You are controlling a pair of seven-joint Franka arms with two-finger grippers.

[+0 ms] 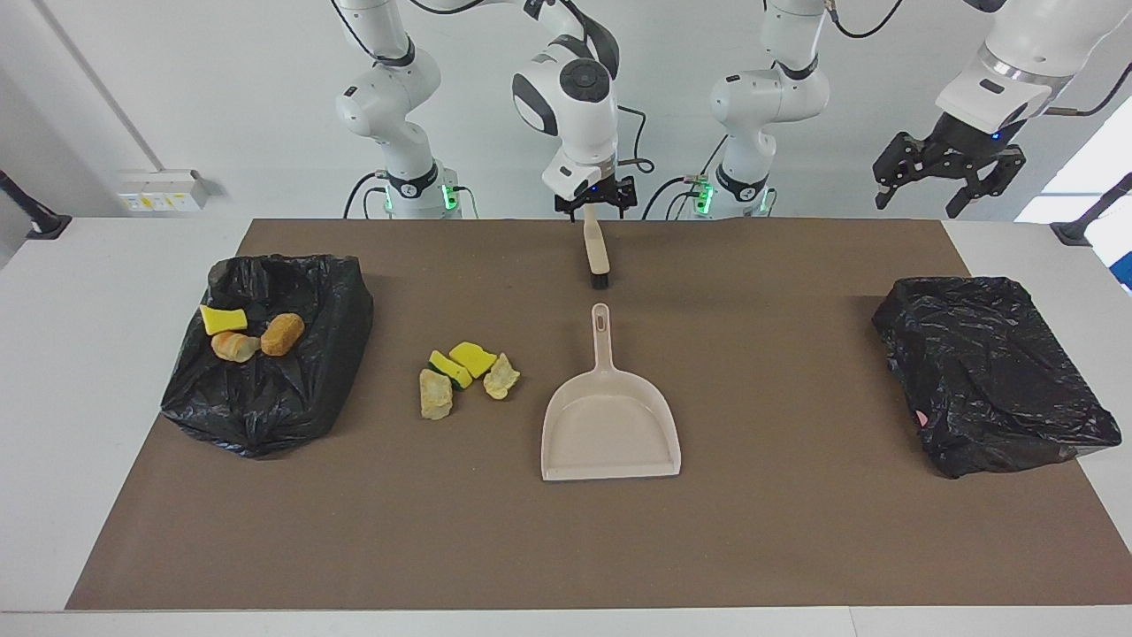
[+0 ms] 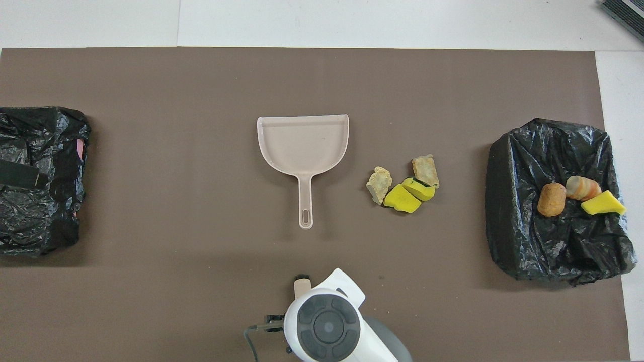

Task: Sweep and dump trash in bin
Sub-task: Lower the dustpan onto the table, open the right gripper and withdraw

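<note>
Loose trash (image 1: 467,379) (image 2: 402,183), yellow sponge pieces and pale beige chunks, lies in a small pile on the brown mat. Beside it is the beige dustpan (image 1: 610,425) (image 2: 302,143), handle pointing toward the robots. The brush (image 1: 597,257) lies nearer the robots than the dustpan; the overhead view shows only its tip (image 2: 301,285). My right gripper (image 1: 594,205) hangs open over the brush's handle end; contact cannot be told. A black-bagged bin (image 1: 265,389) (image 2: 548,246) at the right arm's end holds three trash pieces. My left gripper (image 1: 951,177) waits open, raised.
A second black-bagged bin (image 1: 990,372) (image 2: 40,201) stands at the left arm's end of the mat, under the raised left gripper. The brown mat (image 1: 796,531) covers most of the white table.
</note>
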